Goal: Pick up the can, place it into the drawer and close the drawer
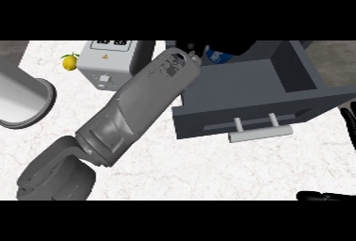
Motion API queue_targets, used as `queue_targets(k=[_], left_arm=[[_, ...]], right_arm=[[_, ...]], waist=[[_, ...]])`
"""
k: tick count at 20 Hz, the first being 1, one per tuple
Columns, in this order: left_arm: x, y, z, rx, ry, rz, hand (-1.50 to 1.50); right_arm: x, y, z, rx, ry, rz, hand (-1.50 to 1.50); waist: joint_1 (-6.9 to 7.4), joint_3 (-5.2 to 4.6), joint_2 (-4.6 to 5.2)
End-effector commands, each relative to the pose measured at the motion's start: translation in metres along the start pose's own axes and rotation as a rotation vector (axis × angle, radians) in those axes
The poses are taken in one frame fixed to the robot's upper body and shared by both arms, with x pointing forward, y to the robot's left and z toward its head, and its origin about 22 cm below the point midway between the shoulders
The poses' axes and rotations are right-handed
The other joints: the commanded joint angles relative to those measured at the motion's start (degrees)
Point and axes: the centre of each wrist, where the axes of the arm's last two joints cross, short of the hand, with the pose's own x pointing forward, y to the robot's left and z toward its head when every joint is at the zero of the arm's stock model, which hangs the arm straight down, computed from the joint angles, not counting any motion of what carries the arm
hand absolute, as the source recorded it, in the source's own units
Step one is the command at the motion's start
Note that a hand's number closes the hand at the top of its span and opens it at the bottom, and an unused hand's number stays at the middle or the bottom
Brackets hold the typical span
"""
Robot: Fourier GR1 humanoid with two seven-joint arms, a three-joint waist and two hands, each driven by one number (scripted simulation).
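up top, the white box-shaped appliance (pixel 108 63) carried dark marks along its upper edge and a small yellow warning triangle on its face, but none of the writing could be read. the can (pixel 217 55) showed only as a sliver of blue with a patch of white, its label too small to make out; it sat at the back left corner of the open dark grey drawer (pixel 243 89), just beside the left hand (pixel 189 51). that hand was mostly cut off by the picture's top edge, so whether its fingers were apart or clamped on the can could not be told. the drawer's pale bar handle (pixel 259 132) faced the near side. black fingers of the right hand (pixel 348 123) showed at the right edge, straight. a lemon (pixel 69 61) lay left of the appliance, and a pale grey cylindrical vessel (pixel 24 101) stood at the left edge on the white speckled counter (pixel 208 164).
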Motion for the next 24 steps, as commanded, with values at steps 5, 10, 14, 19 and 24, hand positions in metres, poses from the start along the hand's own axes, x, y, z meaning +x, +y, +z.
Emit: queue_targets(k=[5,10,14,19,24], left_arm=[[-0.007,-0.001,0.002,0.061,0.008,0.007,-1.5],[-0.008,0.003,-0.002,0.086,0.024,0.035,-1.5],[-0.004,0.0,0.001,0.079,0.034,0.083,-1.5],[-0.013,-0.003,0.009,0.1,0.032,0.14,-1.5],[-0.006,-0.004,0.009,0.087,0.014,0.179,-1.5]], right_arm=[[-0.004,0.006,0.005,0.012,0.004,-0.003,-1.5],[0.014,0.003,0.006,0.025,-0.058,0.065,-1.5],[0.021,-0.003,0.005,0.036,-0.13,0.21,-1.5],[0.037,0.004,-0.007,0.103,-0.196,0.349,-1.5],[0.031,0.016,-0.007,0.114,-0.223,0.476,-1.5]], waist=[[-0.69,0.0,0.11],[-0.21,-0.06,0.1],[0.21,-0.05,-0.03],[0.03,-0.1,0.11],[2.85,-0.12,-0.61]])
